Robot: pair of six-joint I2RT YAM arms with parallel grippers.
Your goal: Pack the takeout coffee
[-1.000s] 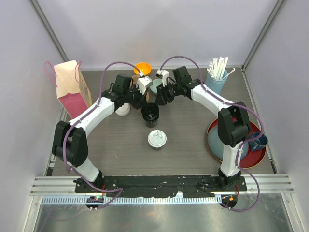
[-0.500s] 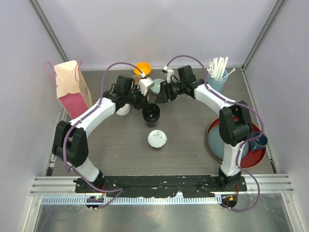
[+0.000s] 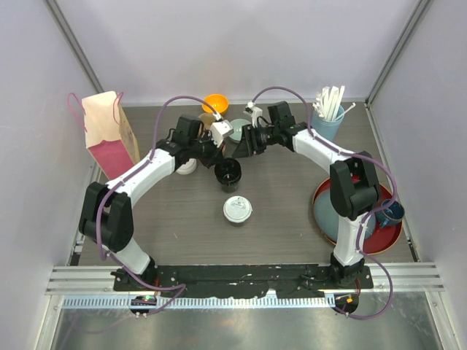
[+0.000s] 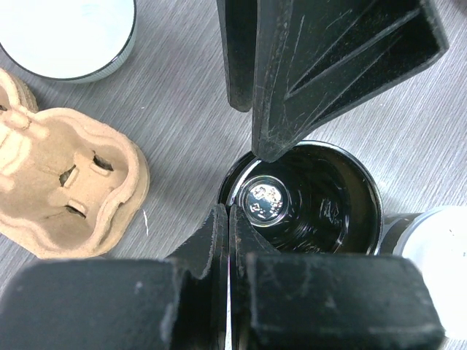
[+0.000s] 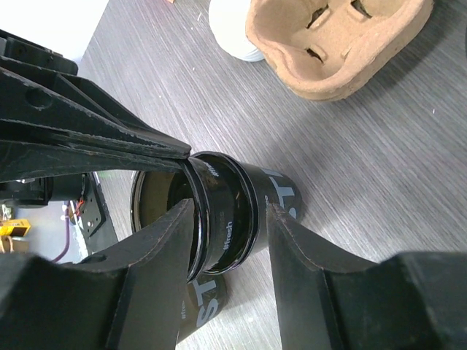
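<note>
Black cup (image 5: pixel 244 193) between the right tool's (image 5: pixel 228 211) fingers

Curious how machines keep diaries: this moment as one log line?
left jaws: shut on lidless black cup rim | right jaws: part open, black cup rim between them | near lidded cup: standing free

light: bright, even, from overhead | shadows: soft and short on the table (image 3: pixel 292 211) | glare: white lid (image 4: pixel 66 29) blown out; glint deep in the open cup (image 4: pixel 328 211) | focus: my left fingers (image 4: pixel 328 65) blur towards the lens; overhead view sharp
</note>
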